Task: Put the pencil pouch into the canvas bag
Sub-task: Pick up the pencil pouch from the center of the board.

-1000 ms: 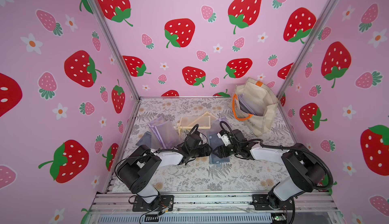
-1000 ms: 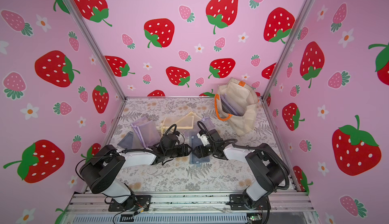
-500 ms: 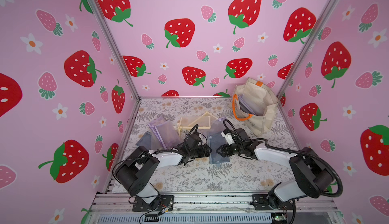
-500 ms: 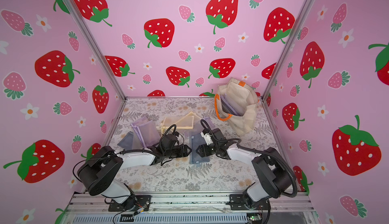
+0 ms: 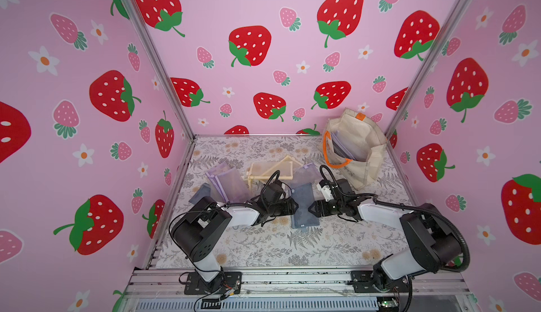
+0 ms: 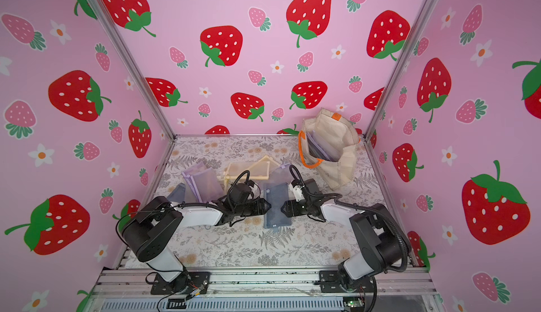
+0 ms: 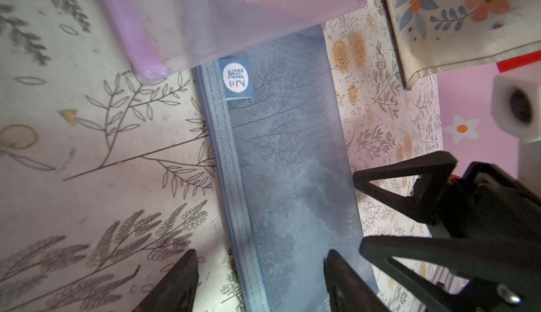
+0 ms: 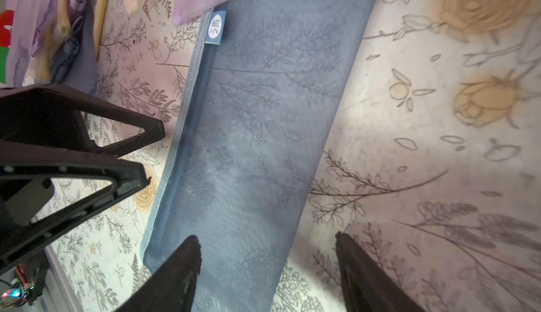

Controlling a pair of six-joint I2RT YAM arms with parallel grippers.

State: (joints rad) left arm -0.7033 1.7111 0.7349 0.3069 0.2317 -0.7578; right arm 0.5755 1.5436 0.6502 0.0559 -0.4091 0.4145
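I see the blue pencil pouch (image 5: pixel 304 209) lying flat near the middle of the bench (image 5: pixel 263 247), its far end tucked under a purple pouch (image 5: pixel 306 173). My left tool (image 5: pixel 295 208) and right tool (image 5: pixel 311 208) face each other across it, each over one long edge, jaws apart, gripping nothing. The canvas bag (image 5: pixel 367 137) stands in the far right corner, well apart.
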